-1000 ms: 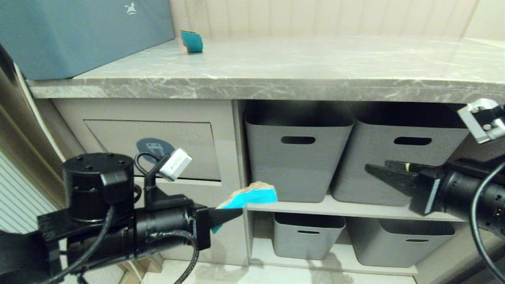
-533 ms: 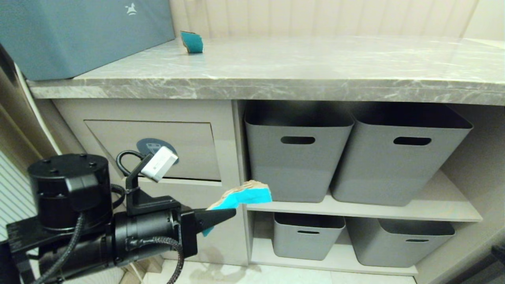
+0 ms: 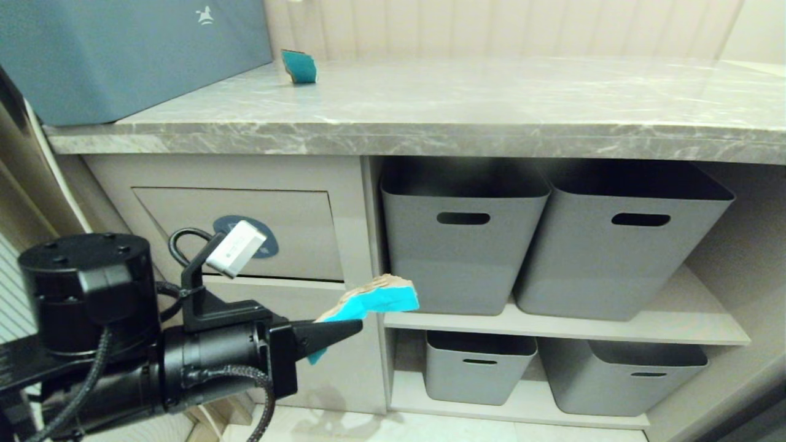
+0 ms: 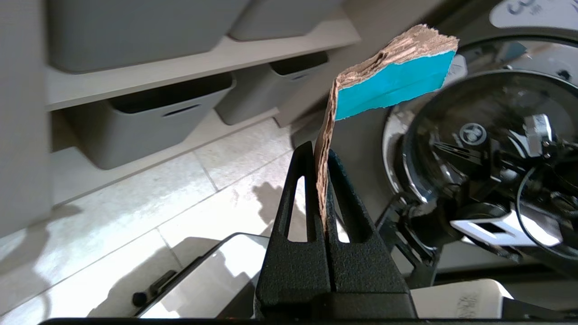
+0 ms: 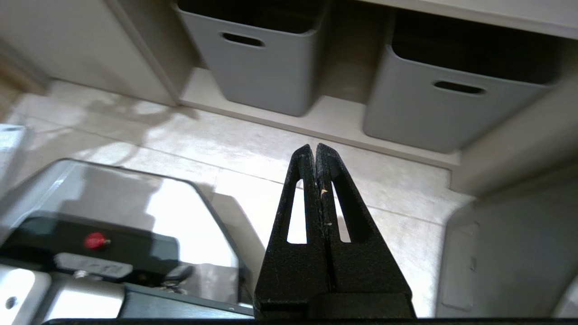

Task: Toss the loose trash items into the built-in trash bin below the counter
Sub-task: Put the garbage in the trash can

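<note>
Below the counter, near the built-in trash bin, the left gripper clamps a torn cardboard scrap; the right gripper is clenched empty.

Torn cardboard scrap: rough brown core, smooth teal face. Counter: polished marble-look. Tubs: matt plastic.

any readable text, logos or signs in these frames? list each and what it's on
No legible words in any view.
Small white rocking-horse logo, no text: on the large blue-teal box on the grey marble-look counter.
Round blue sticker with white bin icon, partly hidden: on the beige trash bin flap.
Curved dark characters on a white label: cut off, unreadable.
</note>
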You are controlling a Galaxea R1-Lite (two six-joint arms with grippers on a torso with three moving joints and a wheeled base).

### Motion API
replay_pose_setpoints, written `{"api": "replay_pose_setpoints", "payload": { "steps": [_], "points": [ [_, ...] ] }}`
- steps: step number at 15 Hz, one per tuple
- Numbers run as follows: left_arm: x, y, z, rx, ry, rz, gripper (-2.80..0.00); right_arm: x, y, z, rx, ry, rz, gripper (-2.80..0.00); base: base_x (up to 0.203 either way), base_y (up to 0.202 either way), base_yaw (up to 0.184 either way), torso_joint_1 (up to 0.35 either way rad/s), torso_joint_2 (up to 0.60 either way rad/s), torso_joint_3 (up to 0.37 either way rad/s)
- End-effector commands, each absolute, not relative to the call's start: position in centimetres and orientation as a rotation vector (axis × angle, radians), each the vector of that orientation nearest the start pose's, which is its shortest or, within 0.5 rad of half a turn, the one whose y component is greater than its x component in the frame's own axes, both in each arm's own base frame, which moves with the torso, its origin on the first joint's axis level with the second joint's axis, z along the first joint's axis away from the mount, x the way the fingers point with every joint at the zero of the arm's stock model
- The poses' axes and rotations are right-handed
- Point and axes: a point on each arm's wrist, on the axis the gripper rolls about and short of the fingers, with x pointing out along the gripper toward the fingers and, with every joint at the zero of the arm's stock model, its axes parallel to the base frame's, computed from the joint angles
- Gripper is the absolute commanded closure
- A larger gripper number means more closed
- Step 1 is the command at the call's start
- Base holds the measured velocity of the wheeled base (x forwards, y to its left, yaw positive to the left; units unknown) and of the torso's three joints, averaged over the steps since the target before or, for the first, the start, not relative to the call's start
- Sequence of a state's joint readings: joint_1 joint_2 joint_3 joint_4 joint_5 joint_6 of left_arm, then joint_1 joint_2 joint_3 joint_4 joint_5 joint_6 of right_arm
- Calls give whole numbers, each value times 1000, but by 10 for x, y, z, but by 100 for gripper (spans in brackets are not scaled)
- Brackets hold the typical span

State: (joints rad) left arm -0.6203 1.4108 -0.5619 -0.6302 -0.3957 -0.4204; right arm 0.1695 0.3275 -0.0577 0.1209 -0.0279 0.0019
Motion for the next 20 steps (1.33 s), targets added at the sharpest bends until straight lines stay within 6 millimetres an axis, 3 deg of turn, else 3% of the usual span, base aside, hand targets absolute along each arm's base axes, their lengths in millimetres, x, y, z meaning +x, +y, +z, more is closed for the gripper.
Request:
{"api": "replay_pose_setpoints", "payload": {
  "steps": [1, 3, 6, 9, 14, 20],
  "points": [
    [170, -129, 198, -363, 408, -940, 0, -2, -1, 83, -31, 390, 42, 0, 0, 0, 0, 0, 0, 0],
    [149, -110, 193, -366, 393, -912, 0, -4, 0, 82, -15, 377, -130, 0, 0, 0, 0, 0, 0, 0],
    [124, -80, 182, -369, 362, -814, 0, -5, 1, 82, -26, 371, -101, 0, 0, 0, 0, 0, 0, 0],
    [131, -63, 181, -380, 336, -650, 0, -6, 0, 82, -48, 358, 46, 0, 0, 0, 0, 0, 0, 0],
    [145, -33, 184, -411, 299, -427, 0, -28, -1, 77, -28, 80, -25, 0, 0, 0, 0, 0, 0, 0],
    [157, -20, 176, -369, 317, -336, 0, -28, 0, 77, -9, 81, -33, 0, 0, 0, 0, 0, 0, 0]
  ]
}}
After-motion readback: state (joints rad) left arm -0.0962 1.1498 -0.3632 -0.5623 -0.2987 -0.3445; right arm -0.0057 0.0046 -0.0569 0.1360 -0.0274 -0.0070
